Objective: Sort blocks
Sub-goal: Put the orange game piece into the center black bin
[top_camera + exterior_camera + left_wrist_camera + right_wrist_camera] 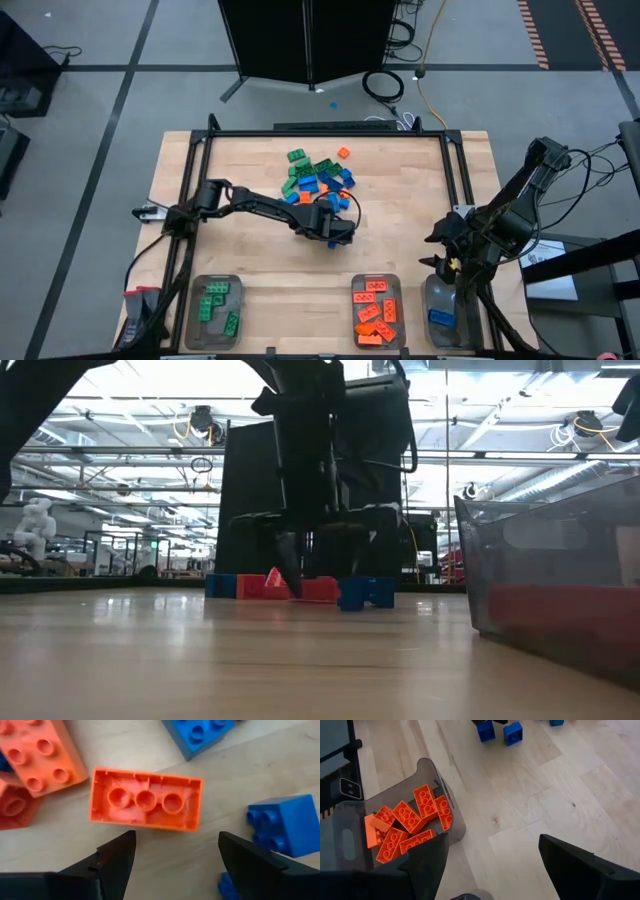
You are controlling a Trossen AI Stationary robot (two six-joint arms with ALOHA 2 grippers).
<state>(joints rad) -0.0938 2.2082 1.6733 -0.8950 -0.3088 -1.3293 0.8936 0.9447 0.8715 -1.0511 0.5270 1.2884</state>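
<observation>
The blocks (320, 176), green, orange and blue, lie in a loose pile on the far middle of the table. My left gripper (338, 234) hangs open at the pile's near edge, pointing steeply down. In the left wrist view its fingers (115, 860) stand just short of an orange block (146, 800) that lies flat on the wood, hollow underside up. They touch nothing. In the low view the left gripper (296, 572) hangs low in front of the blocks (300, 588). My right gripper (445, 250) waits open at the right, above the table near the trays.
Three clear trays stand along the near edge. One holds green blocks (214, 310), one orange blocks (375, 312) and one a blue block (443, 316). Blue blocks (282, 824) and a studs-up orange block (37, 755) lie close around the upturned one. Bare wood lies between pile and trays.
</observation>
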